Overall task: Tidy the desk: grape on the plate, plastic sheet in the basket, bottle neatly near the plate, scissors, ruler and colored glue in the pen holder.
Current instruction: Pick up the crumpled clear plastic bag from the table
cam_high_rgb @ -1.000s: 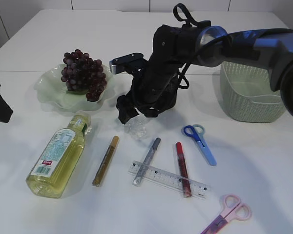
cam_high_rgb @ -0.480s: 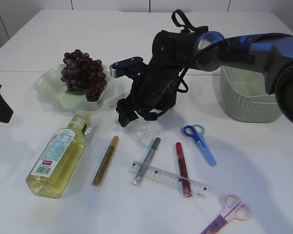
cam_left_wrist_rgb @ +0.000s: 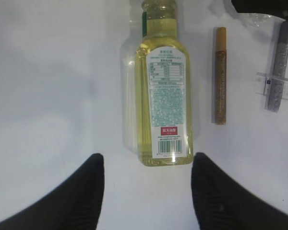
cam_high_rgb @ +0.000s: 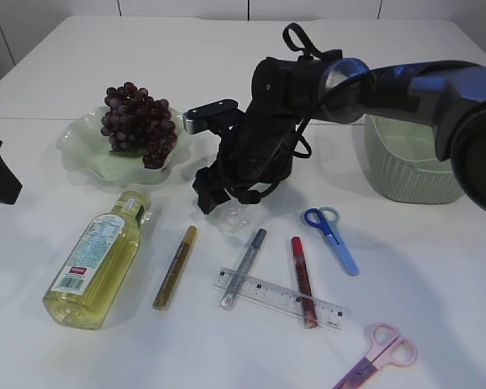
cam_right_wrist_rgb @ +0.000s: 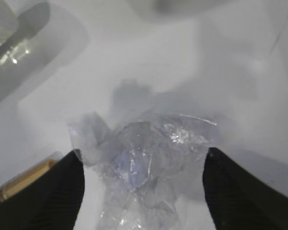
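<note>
Here the right gripper (cam_right_wrist_rgb: 141, 184) hangs spread over the crumpled plastic sheet (cam_right_wrist_rgb: 144, 158).
Its two fingers stand wide apart with the sheet lying on the white table (cam_high_rgb: 437, 275) between them, not clamped. The gold glue stick (cam_right_wrist_rgb: 19, 184) lies just off its left finger. The left gripper (cam_left_wrist_rgb: 146, 184) is parted too, just short of the bottle (cam_left_wrist_rgb: 164, 91), whose base faces it.
</note>
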{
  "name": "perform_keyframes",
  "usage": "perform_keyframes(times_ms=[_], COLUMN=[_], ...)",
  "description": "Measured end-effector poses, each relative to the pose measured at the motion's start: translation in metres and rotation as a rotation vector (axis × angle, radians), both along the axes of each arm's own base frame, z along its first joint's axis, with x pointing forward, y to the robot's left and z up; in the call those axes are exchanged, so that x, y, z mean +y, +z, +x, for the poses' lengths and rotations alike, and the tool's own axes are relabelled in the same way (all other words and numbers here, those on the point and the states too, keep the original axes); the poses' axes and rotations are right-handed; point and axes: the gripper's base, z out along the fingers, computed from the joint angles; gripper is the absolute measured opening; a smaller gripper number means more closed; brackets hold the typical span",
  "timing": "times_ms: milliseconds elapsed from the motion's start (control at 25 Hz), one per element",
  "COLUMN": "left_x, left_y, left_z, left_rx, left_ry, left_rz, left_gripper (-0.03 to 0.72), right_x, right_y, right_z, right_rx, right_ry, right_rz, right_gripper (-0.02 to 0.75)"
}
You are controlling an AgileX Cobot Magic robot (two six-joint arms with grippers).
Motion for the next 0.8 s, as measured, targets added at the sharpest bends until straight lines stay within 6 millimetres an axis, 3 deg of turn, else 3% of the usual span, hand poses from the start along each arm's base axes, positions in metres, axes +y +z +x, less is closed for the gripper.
perform_keyframes(times_ms=[160,480,800], left_x=[0.0,0.0,0.0], left_y=[0.0,0.0,0.0], left_z=[0.0,0.0,0.0], left_rx=[0.0,0.0,0.0], left_ry=[0.0,0.0,0.0], left_rz=[0.0,0.0,0.0], left_gripper=[0.424,0.424,0.424], right_x=[0.0002,0.0001,0.0013], right_y=[-0.0056,-0.0078,-0.0076], right_z=[0.0004,0.0001,-0.0009], right_rx=[0.011,0.018,0.034], right_ry=[-0.006,-0.006,-0.013], right_rz=[-0.003,-0.005,0.01], right_gripper=[0.55,0.307,0.285])
